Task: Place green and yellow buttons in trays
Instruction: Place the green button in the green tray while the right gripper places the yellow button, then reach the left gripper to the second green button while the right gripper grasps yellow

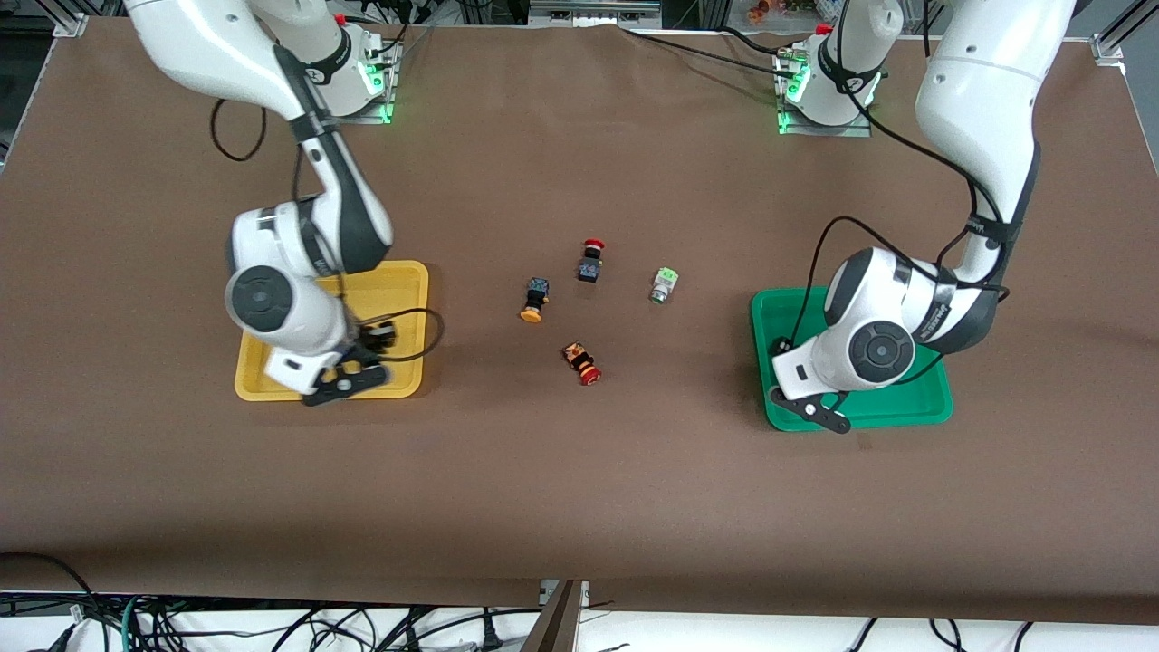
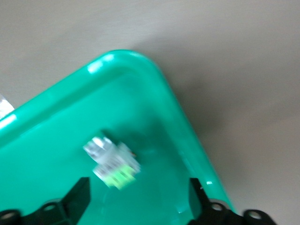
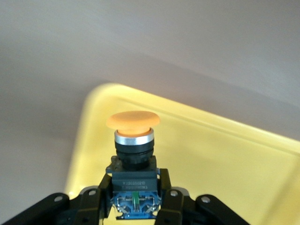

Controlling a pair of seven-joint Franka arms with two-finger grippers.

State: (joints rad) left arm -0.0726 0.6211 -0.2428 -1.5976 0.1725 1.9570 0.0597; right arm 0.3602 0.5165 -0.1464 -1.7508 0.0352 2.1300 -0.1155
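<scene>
A: Front view?
B: Right gripper (image 1: 349, 376) over the shallow yellow plastic tray (image 1: 407, 276); left gripper (image 1: 806, 403) over the green plastic tray (image 1: 765, 312). One orange-capped dark button (image 1: 535, 300) and one silver green-ended button (image 1: 664, 285) lie on the table between the trays.

A: Left wrist?
B: Jaws spread; a silver green-ended switch (image 2: 112, 161) lies in the tray.

A: Right wrist?
B: Jaws pinch an orange-capped switch (image 3: 134, 154) by its square base. Likely light, rigid, slick; grip the body's flat sides.

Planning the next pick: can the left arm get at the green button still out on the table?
Probably yes. The left gripper is open over the green tray, a button lying free below it. The loose green button lies in the open beside that tray, with nothing between them.
</scene>
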